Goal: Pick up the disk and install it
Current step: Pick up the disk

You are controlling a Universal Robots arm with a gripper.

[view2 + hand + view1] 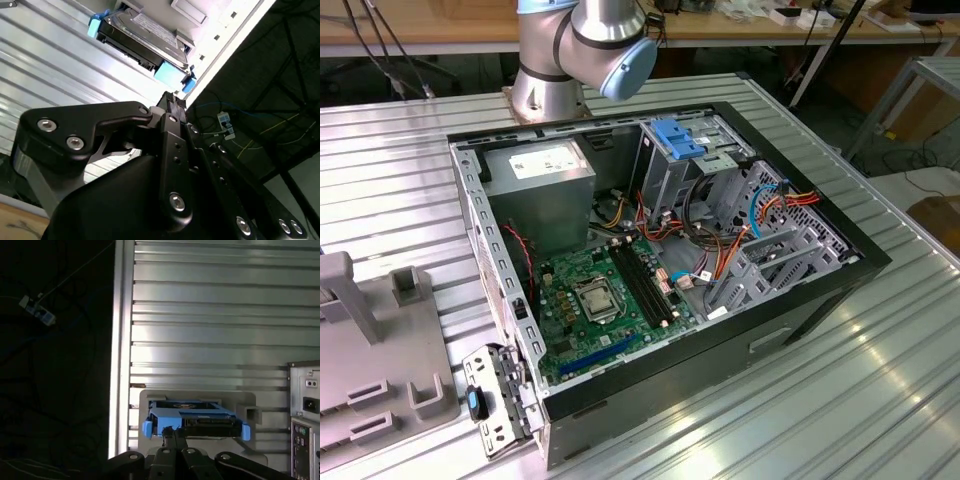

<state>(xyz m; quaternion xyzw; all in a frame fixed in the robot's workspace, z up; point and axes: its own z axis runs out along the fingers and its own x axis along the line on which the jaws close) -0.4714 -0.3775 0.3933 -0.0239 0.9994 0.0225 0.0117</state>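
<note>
The disk (200, 416) is a grey metal hard drive in a bright blue carrier. It rests on a pale grey stand (150, 400) near the edge of the ribbed metal table. In the second wrist view the disk (142, 35) shows its label side and blue end pieces. My gripper (173, 432) points at the disk's near edge with its black fingers drawn together and nothing between them. In the second wrist view the gripper (172, 100) stops a short way from the blue carrier, apart from it.
An open computer case (670, 260) lies on the table (880, 400), with a blue latch (677, 137) over its drive bays. Its rear panel (305, 410) stands beside the stand. A grey fixture (370, 350) sits at the exterior view's left. The arm's base (550, 90) rises behind the case.
</note>
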